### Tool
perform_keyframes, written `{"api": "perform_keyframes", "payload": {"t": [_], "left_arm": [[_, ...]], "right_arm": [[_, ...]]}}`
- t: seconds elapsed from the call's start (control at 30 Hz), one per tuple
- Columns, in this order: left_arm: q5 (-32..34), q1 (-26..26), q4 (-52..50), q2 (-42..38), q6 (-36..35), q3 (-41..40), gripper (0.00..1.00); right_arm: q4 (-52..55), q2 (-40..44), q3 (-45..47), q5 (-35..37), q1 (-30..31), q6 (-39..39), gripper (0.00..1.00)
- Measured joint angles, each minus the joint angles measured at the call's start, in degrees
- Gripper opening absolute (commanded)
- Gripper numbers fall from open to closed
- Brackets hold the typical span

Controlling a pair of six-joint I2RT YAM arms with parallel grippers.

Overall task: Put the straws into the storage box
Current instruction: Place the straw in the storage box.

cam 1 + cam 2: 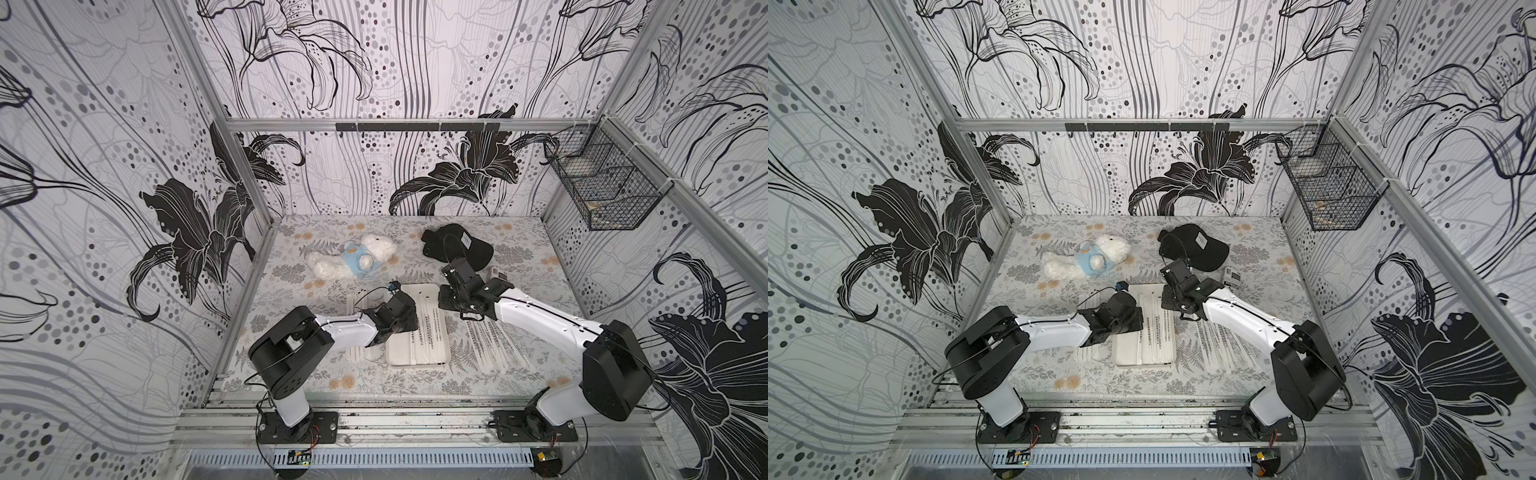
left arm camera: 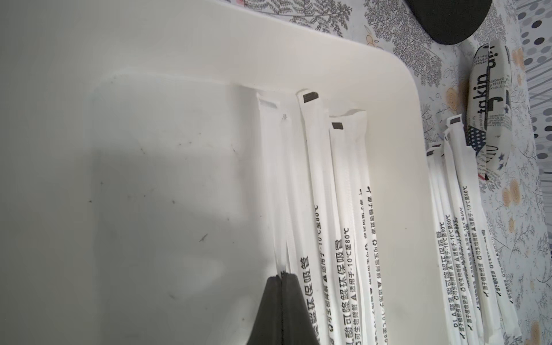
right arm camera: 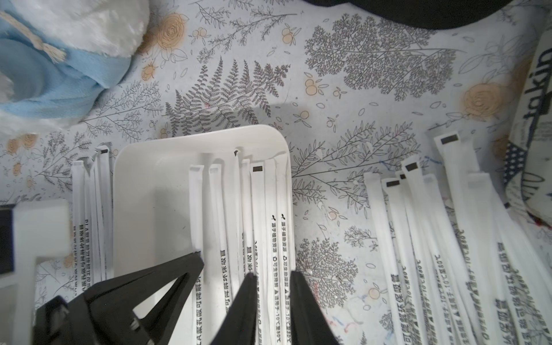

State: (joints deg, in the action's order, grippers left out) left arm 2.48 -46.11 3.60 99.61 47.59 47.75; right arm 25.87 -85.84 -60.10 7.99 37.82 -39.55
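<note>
Several thin white paper-wrapped straws (image 3: pixel 258 224) lie in the shallow white storage box (image 3: pixel 149 185), more beside it; light and floppy, probably best pinched mid-length: left gripper (image 2: pixel 281 273) pinches one, right gripper (image 3: pixel 273 274) hovers part open, gripping none.

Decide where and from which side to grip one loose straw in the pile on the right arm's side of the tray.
Probably best: pinch the straw nearest the tray near mid-length, across its narrow width, from straight above. It lies flat, long and thin, with bare table on its tray side for one finger.
</note>
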Motion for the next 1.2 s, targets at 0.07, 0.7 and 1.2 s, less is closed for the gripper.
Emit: {"api": "perform_keyframes", "payload": {"t": [0.07,0.7,1.2], "left_arm": [[-0.1,0.0,1.0,0.2,0.3,-0.1,0.00],[-0.9,0.0,5.3,3.2,0.8,-0.1,0.14],[-0.8,0.3,4.1,1.7,0.8,-0.1,0.25]], "right_arm": [[0.0,0.0,0.0,0.0,0.0,0.1,0.23],[-0.2,0.1,0.6,0.0,0.0,0.2,0.22],[0.0,0.7,1.6,-0.7,-0.7,1.5,0.22]]}}
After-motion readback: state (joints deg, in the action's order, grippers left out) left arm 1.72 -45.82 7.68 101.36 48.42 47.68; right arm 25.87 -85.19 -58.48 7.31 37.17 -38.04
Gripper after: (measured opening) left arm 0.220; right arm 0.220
